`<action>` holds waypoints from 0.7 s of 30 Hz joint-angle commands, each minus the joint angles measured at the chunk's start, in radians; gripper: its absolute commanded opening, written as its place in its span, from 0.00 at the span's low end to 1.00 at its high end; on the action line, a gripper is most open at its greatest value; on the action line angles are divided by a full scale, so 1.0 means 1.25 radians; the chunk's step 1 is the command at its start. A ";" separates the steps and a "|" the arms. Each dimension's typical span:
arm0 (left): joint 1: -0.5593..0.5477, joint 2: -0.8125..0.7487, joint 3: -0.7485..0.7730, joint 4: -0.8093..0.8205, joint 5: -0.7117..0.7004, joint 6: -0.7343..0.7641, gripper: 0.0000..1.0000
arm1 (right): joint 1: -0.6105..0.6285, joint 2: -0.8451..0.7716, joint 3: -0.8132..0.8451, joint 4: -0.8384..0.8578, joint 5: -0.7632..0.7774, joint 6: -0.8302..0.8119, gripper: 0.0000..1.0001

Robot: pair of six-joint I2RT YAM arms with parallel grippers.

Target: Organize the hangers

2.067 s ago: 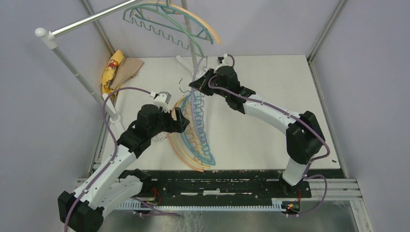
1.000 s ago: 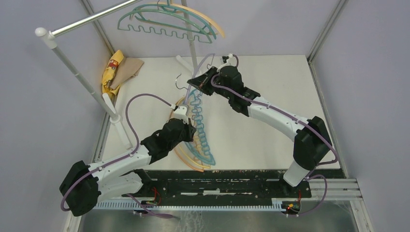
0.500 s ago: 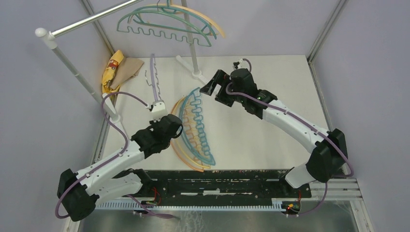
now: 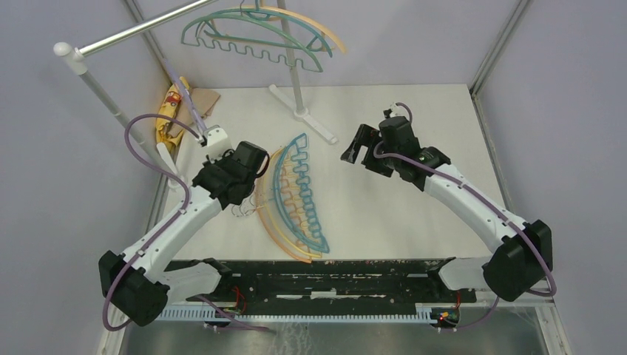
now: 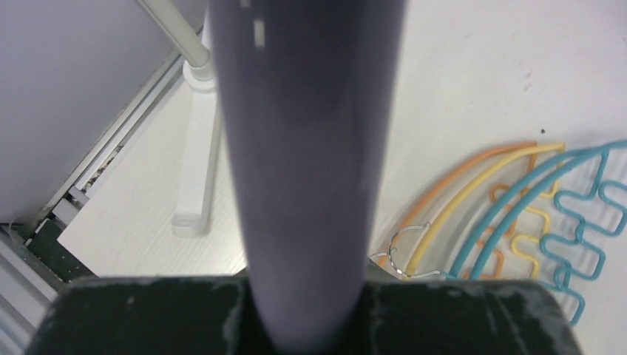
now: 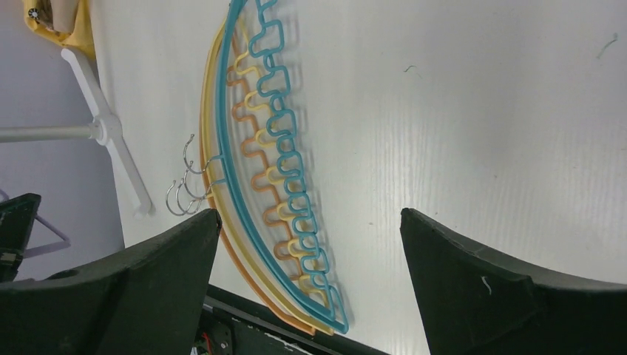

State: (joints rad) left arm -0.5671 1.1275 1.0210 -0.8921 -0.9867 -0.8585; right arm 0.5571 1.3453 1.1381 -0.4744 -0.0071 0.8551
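Observation:
My left gripper is shut on a purple hanger, held off the table and pointing up toward the back left, near the rack's left pole. That purple hanger fills the middle of the left wrist view, clamped between the black fingers. A pile of teal, yellow and orange hangers lies on the table, hooks toward the left arm. Teal, green and orange hangers hang on the rail. My right gripper is open and empty, right of the pile, its jaws wide.
The rack's rail crosses the back left, with a slanted left pole, a middle upright and white feet. A yellow and tan cloth lies at the back left corner. Grey walls enclose the table.
The right gripper let go of the purple hanger, opened and drew back to the right. The left arm carried the purple hanger away toward the back left.

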 commanded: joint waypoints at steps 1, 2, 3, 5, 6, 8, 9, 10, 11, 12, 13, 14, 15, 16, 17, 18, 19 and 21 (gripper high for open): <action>0.046 0.010 0.090 0.058 -0.044 0.065 0.03 | -0.042 -0.065 -0.003 -0.009 -0.011 -0.048 1.00; 0.052 0.018 0.109 0.078 -0.036 0.086 0.03 | -0.048 -0.068 -0.003 -0.011 -0.016 -0.052 1.00; 0.054 0.031 0.142 0.084 -0.033 0.101 0.03 | -0.055 -0.068 -0.002 -0.013 -0.020 -0.054 1.00; 0.055 0.074 0.222 0.078 -0.033 0.126 0.03 | -0.065 -0.067 0.000 -0.017 -0.029 -0.056 1.00; 0.056 0.099 0.263 0.074 -0.032 0.139 0.03 | -0.069 -0.067 0.000 -0.018 -0.033 -0.056 1.00; 0.056 0.146 0.332 0.075 -0.024 0.166 0.03 | -0.077 -0.069 -0.001 -0.016 -0.037 -0.056 1.00; 0.056 0.168 0.360 0.081 -0.016 0.180 0.03 | -0.080 -0.070 0.000 -0.017 -0.037 -0.057 1.00; 0.056 0.189 0.383 0.087 -0.009 0.195 0.03 | -0.083 -0.072 0.001 -0.017 -0.038 -0.056 1.00; 0.058 0.211 0.410 0.089 -0.003 0.204 0.03 | -0.088 -0.072 0.002 -0.017 -0.040 -0.057 1.00; 0.060 0.231 0.438 0.089 0.002 0.213 0.03 | -0.091 -0.071 0.003 -0.017 -0.043 -0.056 1.00; 0.065 0.251 0.463 0.088 0.007 0.220 0.03 | -0.095 -0.070 0.006 -0.018 -0.048 -0.056 1.00; 0.071 0.273 0.495 0.088 0.017 0.228 0.03 | -0.097 -0.069 0.009 -0.021 -0.051 -0.058 1.00; 0.078 0.289 0.518 0.088 0.031 0.236 0.03 | -0.101 -0.068 0.015 -0.024 -0.055 -0.060 1.00; 0.086 0.304 0.537 0.087 0.042 0.242 0.03 | -0.103 -0.067 0.021 -0.029 -0.056 -0.064 1.00; 0.091 0.316 0.554 0.087 0.049 0.247 0.03 | -0.108 -0.067 0.027 -0.033 -0.057 -0.067 1.00; 0.098 0.328 0.567 0.086 0.054 0.252 0.03 | -0.110 -0.069 0.031 -0.035 -0.057 -0.069 1.00; 0.105 0.338 0.582 0.087 0.060 0.257 0.03 | -0.115 -0.071 0.034 -0.035 -0.058 -0.070 1.00; 0.123 0.355 0.608 0.085 0.076 0.261 0.03 | -0.121 -0.075 0.038 -0.035 -0.063 -0.071 1.00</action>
State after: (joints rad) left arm -0.4515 1.5524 1.6836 -0.8295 -0.9073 -0.5934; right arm 0.4229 1.2816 1.1332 -0.5217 -0.0715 0.7891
